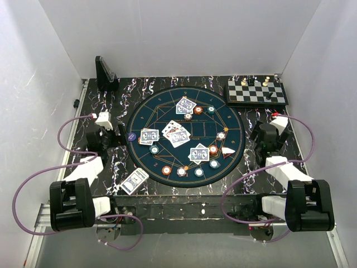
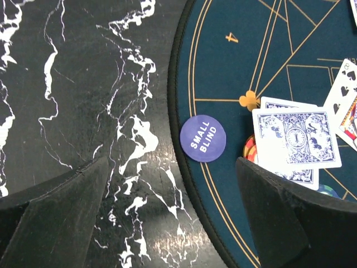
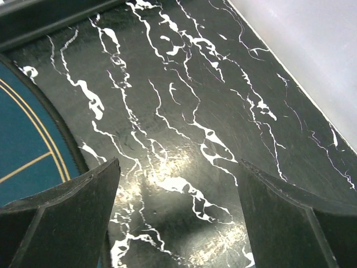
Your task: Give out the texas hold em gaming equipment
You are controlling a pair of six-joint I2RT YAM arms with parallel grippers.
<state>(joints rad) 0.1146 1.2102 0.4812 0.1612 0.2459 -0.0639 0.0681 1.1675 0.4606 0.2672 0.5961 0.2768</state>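
Blue-backed cards lie in pairs on the round dark-blue mat [image 1: 167, 100]: one pair [image 1: 186, 105] at the far side, one [image 1: 149, 135] at the left, one [image 1: 199, 153] at the near right. Face-up cards [image 1: 177, 133] are fanned at the centre. A deck [image 1: 135, 181] lies off the mat at the near left. Orange [image 1: 167, 170], teal [image 1: 199, 172] and white [image 1: 181, 171] chips ring the mat. My left gripper [image 2: 172, 167] is open over the mat's left edge, near the purple "SMALL BLIND" chip [image 2: 203, 138] and a card pair [image 2: 295, 139]. My right gripper [image 3: 178, 167] is open over bare marble.
A chessboard [image 1: 256, 92] with pieces sits at the far right corner. A black stand [image 1: 105, 72] rises at the far left. White walls [image 3: 312, 44] close in the black marbled table [image 1: 111, 162]. The mat's edge [image 3: 22, 128] shows left of the right gripper.
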